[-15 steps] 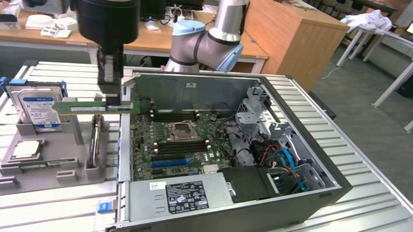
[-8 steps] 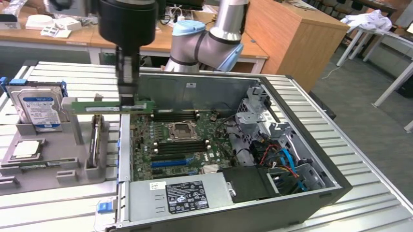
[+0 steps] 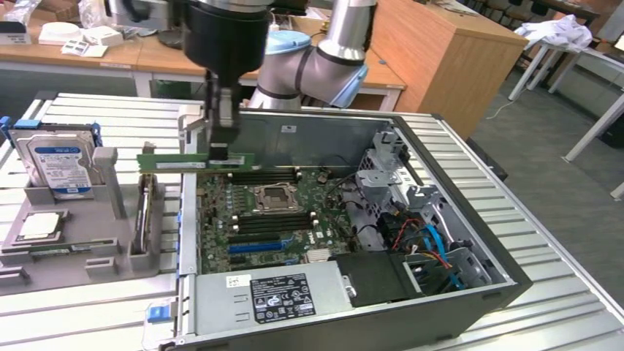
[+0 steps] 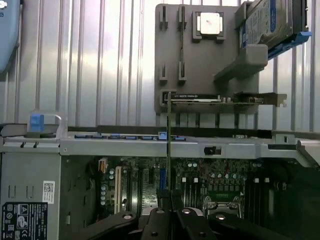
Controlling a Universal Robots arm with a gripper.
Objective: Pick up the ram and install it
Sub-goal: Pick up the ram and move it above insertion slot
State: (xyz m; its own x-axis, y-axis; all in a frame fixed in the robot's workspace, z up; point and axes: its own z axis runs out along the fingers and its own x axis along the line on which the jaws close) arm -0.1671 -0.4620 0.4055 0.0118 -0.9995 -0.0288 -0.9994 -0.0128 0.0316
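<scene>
- ram (image 3: 175,162): clamped in the closed pincer (image 3: 224,155), level, hanging over the case (image 3: 292,128) at its tray-side wall.
- Grip is off-centre, near the end over the case; the long end sticks out over that wall.
- Risk: the overhanging end clips the wall if it's lowered from here.
- Risk: the off-centre hold lets the stick tilt, so one end seats first and jams in the slots (image 3: 256,177).
- Risk: notch mismatch means forcing it; can't read the notch.
- Count over the case: one ram, one pincer.
- On the tray (image 3: 69,274) beside the case: one drive (image 3: 57,162), one card (image 3: 146,208), one processor (image 3: 39,225), another ram.
- Counter (image 3: 575,314) carries the case and tray.
</scene>
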